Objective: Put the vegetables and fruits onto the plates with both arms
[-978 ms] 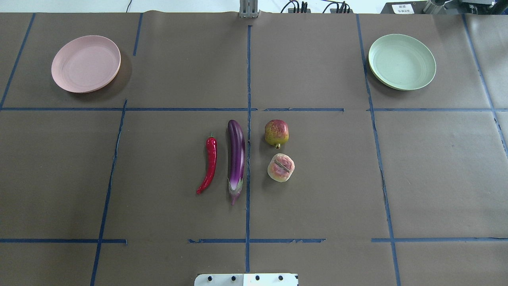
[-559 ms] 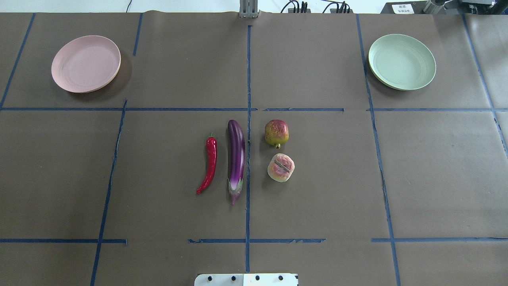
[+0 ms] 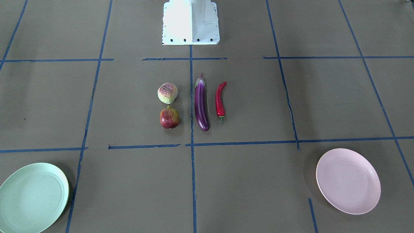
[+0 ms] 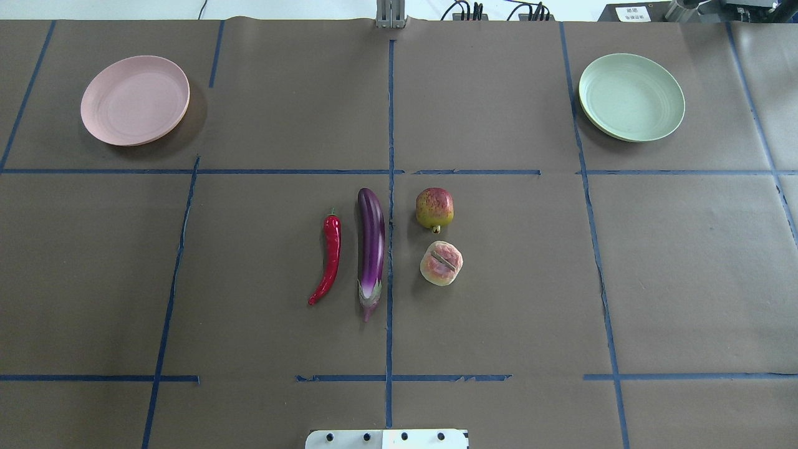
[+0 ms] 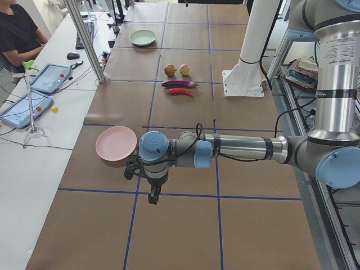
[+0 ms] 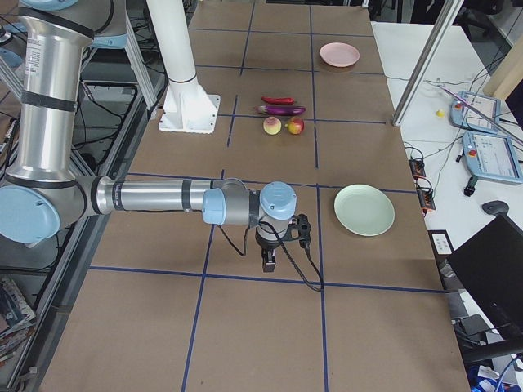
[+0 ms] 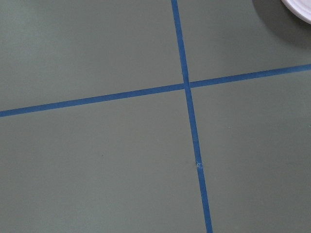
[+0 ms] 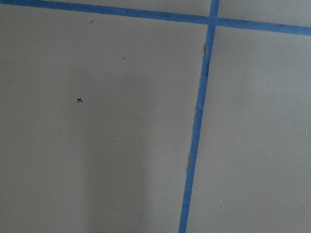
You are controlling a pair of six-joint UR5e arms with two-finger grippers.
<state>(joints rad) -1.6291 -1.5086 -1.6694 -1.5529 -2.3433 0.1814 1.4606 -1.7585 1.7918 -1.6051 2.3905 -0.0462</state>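
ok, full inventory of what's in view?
eggplant: 1, purple, centre, left of the middle tape line
chili pepper: 1, red, left of eggplant, apart
crowned fruit: 1, red and yellow-green, right of that line
grooved fruit: 1, pale yellow-green and pink, just robot-side of crowned fruit
pink plate: 1, pink, far left, empty
green plate: 1, mint, far right, empty
base block: 1, white, near edge, centre
person: 1, black top, at side table
left arm: 1, silver-grey, near pink plate
right arm: 1, silver-grey, near green plate
left hand, right hand: black, pointing down, open or shut unclear
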